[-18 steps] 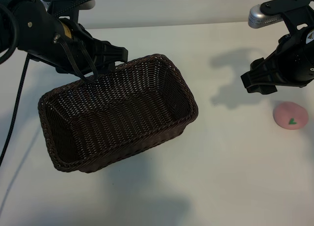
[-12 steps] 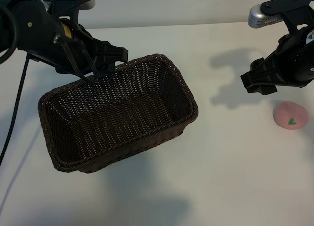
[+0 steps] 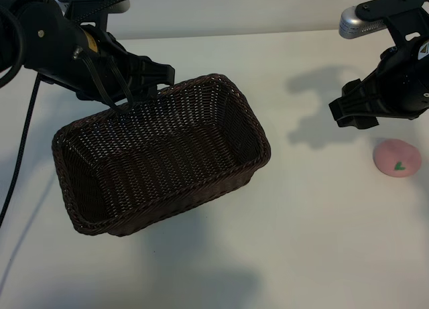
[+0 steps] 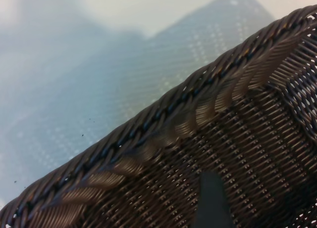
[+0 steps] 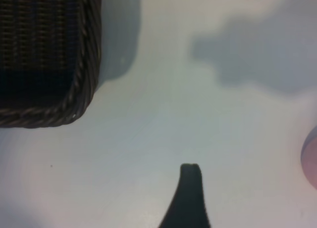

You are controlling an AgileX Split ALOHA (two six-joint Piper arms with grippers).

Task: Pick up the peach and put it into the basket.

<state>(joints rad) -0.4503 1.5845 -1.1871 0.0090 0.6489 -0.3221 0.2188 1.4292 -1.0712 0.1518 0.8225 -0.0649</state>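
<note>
The dark-brown woven basket point(image 3: 167, 212) lies slantwise left of the table's middle. My left gripper point(image 3: 127, 101) hangs open over its far rim. In the left wrist view one finger point(image 4: 213, 203) shows against the inner wall, just past the braided rim point(image 4: 163, 119). The pale-pink peach point(image 3: 397, 158), marked with a green leaf, sits on the table at the far right. My right gripper point(image 3: 348, 116) hovers open above the table beside the peach, on the basket's side, with nothing in it. In the right wrist view its finger point(image 5: 190, 188) is over bare table, the peach point(image 5: 311, 156) is at the picture's edge, and a basket corner point(image 5: 84, 89) shows.
The white table point(image 3: 301, 222) stretches between the basket and the peach and along the near side. A black cable point(image 3: 20, 148) hangs from the left arm past the basket's left end. The arms' shadows fall on several parts of the table.
</note>
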